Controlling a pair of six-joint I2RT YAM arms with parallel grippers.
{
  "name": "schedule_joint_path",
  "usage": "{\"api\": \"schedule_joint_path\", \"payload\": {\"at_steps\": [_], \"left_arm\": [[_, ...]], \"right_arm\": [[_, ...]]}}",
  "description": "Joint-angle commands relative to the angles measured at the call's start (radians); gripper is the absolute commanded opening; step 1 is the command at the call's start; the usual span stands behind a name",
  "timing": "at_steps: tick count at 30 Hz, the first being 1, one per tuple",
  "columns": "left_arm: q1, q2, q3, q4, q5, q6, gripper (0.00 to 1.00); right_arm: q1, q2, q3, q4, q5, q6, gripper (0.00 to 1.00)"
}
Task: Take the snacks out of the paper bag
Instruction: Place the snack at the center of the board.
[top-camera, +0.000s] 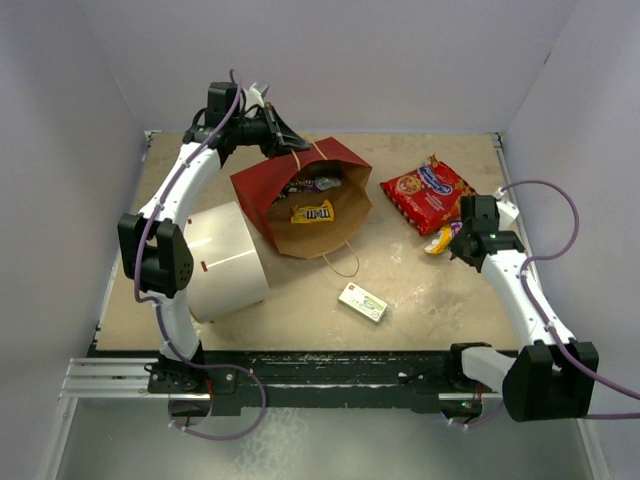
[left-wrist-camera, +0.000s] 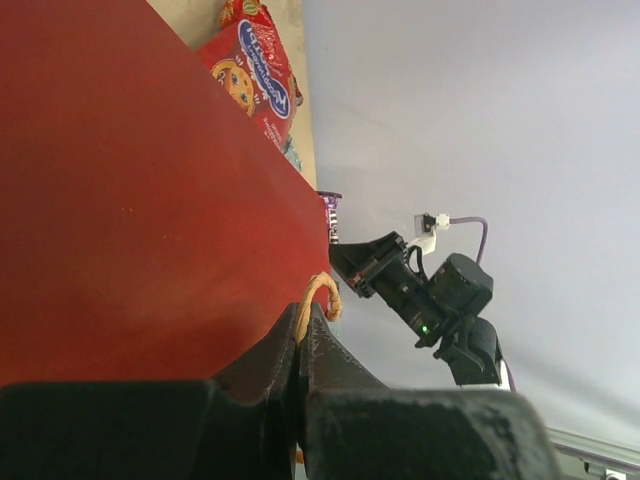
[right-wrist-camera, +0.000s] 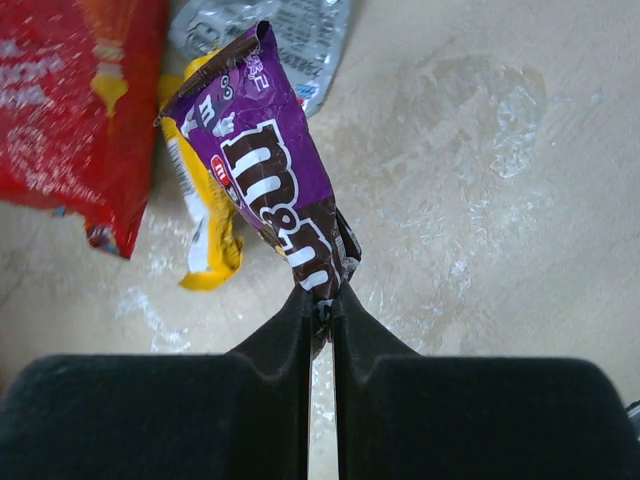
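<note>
- While the paper bag (top-camera: 262, 190) lies on its side at mid-table with its mouth open toward the near right, the left gripper (top-camera: 285, 140) is at the bag's far upper rim.
- Left gripper, wrist view (left-wrist-camera: 303, 325): the jaws are pressed together with only the thin twisted handle (left-wrist-camera: 322, 295) pinched between them. The bag's red outer wall (left-wrist-camera: 130, 200) fills the view just beside the fingers.
- Bag contents: a yellow candy pack (top-camera: 313, 212) rests on the brown inner wall near the mouth. Dark packets (top-camera: 315, 184) sit deeper behind it, and their labels are too small to read with confidence.
- The second handle (top-camera: 345, 262) lies loose on the table (top-camera: 420, 300) at the near edge of the mouth.
- Right gripper (top-camera: 455, 243): it is at the right side of the table, well apart from the bag.
- Right gripper, wrist view (right-wrist-camera: 322, 300): the jaws are closed tight on one corner of a purple packet (right-wrist-camera: 270, 200), which extends away from the fingertips.
- Snacks outside the bag: a red cookie bag (top-camera: 425, 192) lies flat at the far right. A yellow packet (right-wrist-camera: 205, 230) and a silvery wrapper (right-wrist-camera: 290, 40) lie just beside it, under the purple packet's far end.
- Other items: a white cylinder (top-camera: 225, 262) lies on its side just left of the bag. A white-and-green box (top-camera: 362, 301) sits on the table nearer the arms, apart from the bag.
</note>
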Motion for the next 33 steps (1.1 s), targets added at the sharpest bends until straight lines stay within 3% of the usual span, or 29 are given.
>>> {"api": "schedule_joint_path", "payload": {"at_steps": [1, 14, 16, 18, 20, 22, 27, 33], "left_arm": [[0.006, -0.04, 0.017, 0.02, 0.005, 0.01, 0.0], [0.004, -0.034, 0.027, 0.013, 0.027, 0.015, 0.0], [0.004, -0.032, 0.03, 0.015, 0.027, 0.015, 0.0], [0.004, -0.032, 0.03, 0.015, 0.028, 0.015, 0.0], [0.004, -0.034, 0.028, 0.012, 0.029, 0.018, 0.0], [0.005, -0.037, 0.023, 0.013, 0.027, 0.019, 0.0], [0.004, -0.053, -0.002, 0.023, 0.019, 0.018, 0.0], [0.005, -0.051, -0.006, 0.03, 0.016, 0.011, 0.0]], "right_arm": [[-0.048, 0.041, -0.019, 0.058, 0.025, 0.134, 0.0], [-0.086, 0.099, -0.21, 0.286, -0.294, 0.237, 0.0], [-0.086, 0.113, -0.221, 0.355, -0.338, 0.204, 0.1], [-0.085, 0.112, -0.211, 0.427, -0.384, 0.141, 0.36], [-0.086, 0.088, -0.187, 0.447, -0.414, 0.05, 0.55], [-0.085, 0.058, -0.159, 0.408, -0.394, -0.014, 0.64], [-0.084, 0.003, -0.163, 0.292, -0.371, -0.095, 0.71], [-0.084, -0.018, -0.209, 0.418, -0.659, -0.276, 0.75]]}}
